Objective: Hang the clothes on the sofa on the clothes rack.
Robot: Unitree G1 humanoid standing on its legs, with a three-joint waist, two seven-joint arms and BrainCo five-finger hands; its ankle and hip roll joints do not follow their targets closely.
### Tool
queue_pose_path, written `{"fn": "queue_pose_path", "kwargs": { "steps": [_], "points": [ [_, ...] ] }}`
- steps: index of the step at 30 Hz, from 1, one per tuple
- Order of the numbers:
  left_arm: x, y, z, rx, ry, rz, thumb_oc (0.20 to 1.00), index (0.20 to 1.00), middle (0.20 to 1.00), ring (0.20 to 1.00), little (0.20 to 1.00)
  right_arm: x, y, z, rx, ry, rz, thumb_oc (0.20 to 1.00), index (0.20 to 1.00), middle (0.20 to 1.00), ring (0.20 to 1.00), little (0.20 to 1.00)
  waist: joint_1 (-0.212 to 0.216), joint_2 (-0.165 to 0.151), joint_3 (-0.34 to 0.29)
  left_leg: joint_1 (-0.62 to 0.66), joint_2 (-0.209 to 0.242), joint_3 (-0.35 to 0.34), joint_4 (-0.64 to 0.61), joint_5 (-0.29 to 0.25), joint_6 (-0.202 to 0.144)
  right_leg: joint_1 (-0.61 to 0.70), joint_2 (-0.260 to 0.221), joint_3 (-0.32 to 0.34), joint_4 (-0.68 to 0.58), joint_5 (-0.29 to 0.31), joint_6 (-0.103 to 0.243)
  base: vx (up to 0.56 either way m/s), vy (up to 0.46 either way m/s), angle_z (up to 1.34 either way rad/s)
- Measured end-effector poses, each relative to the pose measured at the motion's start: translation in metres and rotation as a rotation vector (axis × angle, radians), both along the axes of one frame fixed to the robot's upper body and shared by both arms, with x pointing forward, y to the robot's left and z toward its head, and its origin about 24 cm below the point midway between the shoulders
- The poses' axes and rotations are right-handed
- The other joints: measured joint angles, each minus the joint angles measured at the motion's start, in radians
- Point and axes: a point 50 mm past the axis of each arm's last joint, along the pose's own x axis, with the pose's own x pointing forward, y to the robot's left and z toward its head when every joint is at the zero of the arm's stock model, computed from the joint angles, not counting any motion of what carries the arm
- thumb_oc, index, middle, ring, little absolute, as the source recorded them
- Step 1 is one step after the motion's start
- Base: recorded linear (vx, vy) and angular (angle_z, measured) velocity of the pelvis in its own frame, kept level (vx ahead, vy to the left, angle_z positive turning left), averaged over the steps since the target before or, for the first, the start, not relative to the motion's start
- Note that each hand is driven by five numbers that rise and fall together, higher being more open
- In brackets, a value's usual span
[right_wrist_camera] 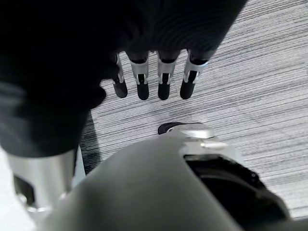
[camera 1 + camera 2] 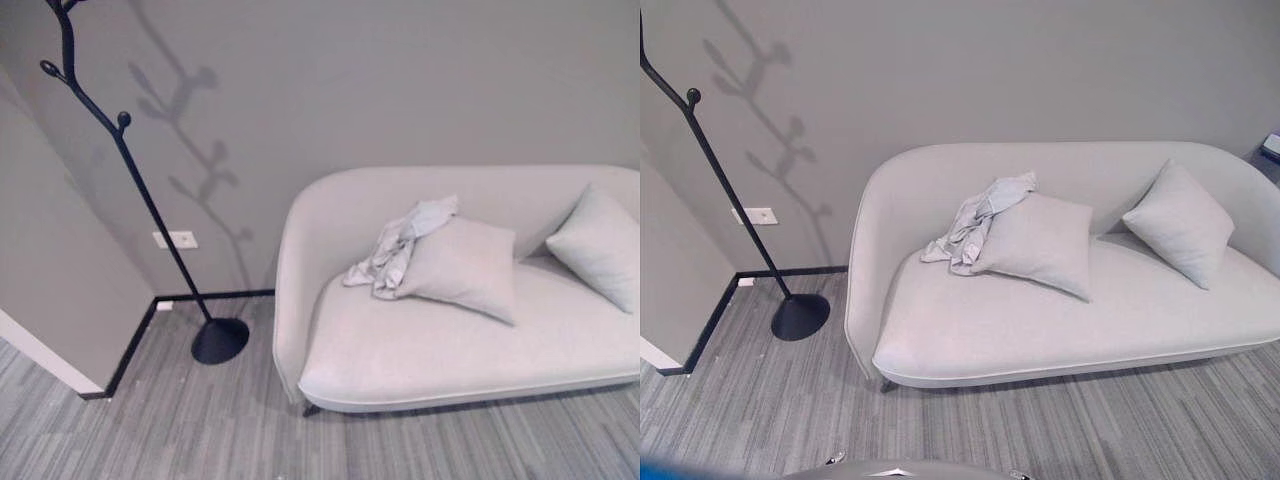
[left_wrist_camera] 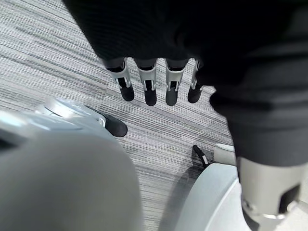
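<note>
A crumpled pale grey garment lies on the light grey sofa, draped over the top corner of a cushion against the backrest. The same garment shows in the right eye view. A black clothes rack with knobbed branches stands on a round base to the left of the sofa, in the corner. My left hand hangs over the striped carpet with straight fingers, holding nothing. My right hand also hangs over the carpet, fingers straight and empty.
A second cushion leans at the sofa's right end. A grey wall juts out left of the rack, with a black skirting; a white wall socket is on the back wall behind the rack. Striped grey carpet lies in front of the sofa.
</note>
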Motion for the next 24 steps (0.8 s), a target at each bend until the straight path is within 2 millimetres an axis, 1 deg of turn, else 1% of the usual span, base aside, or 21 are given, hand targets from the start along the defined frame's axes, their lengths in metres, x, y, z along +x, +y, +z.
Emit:
{"fn": "queue_pose_path", "kwargs": {
  "steps": [7, 13, 17, 24],
  "points": [
    [-0.003, -0.007, -0.001, -0.010, 0.013, -0.046, 1.000, 1.000, 1.000, 1.000, 1.000, -0.003, -0.007, 0.001, -0.021, 0.005, -0.002, 1.000, 1.000, 1.000, 1.000, 1.000, 0.000, 0.027, -0.018, -0.003, 0.029, 0.000, -0.003, 0.000, 0.001, -0.008, 0.030, -0.002, 0.000, -0.005, -0.022, 0.00, 0.000, 0.00],
    [-0.007, -0.014, -0.003, -0.030, 0.028, -0.070, 1.000, 1.000, 1.000, 1.000, 1.000, -0.005, -0.014, 0.002, -0.039, 0.006, -0.001, 1.000, 1.000, 1.000, 1.000, 1.000, -0.001, 0.049, -0.030, -0.013, 0.040, -0.001, 0.000, 0.000, 0.001, -0.018, 0.041, -0.006, 0.001, -0.005, -0.032, 0.00, 0.000, 0.00],
    [-0.010, -0.014, -0.003, -0.035, 0.040, -0.071, 1.000, 1.000, 1.000, 1.000, 1.000, -0.006, -0.015, 0.002, -0.042, 0.010, 0.010, 1.000, 1.000, 1.000, 1.000, 1.000, -0.001, 0.052, -0.031, -0.018, 0.042, -0.002, 0.007, 0.001, 0.000, -0.019, 0.043, -0.008, 0.001, -0.004, -0.034, 0.00, 0.000, 0.00],
    [-0.009, -0.015, -0.003, -0.033, 0.049, -0.151, 1.000, 1.000, 1.000, 1.000, 1.000, -0.005, -0.015, 0.002, -0.046, 0.010, 0.037, 1.000, 1.000, 1.000, 1.000, 1.000, -0.001, 0.052, -0.031, -0.018, 0.041, -0.002, 0.005, 0.000, 0.000, -0.025, 0.042, -0.007, 0.017, -0.010, -0.034, 0.00, 0.000, 0.00]
  ]
}}
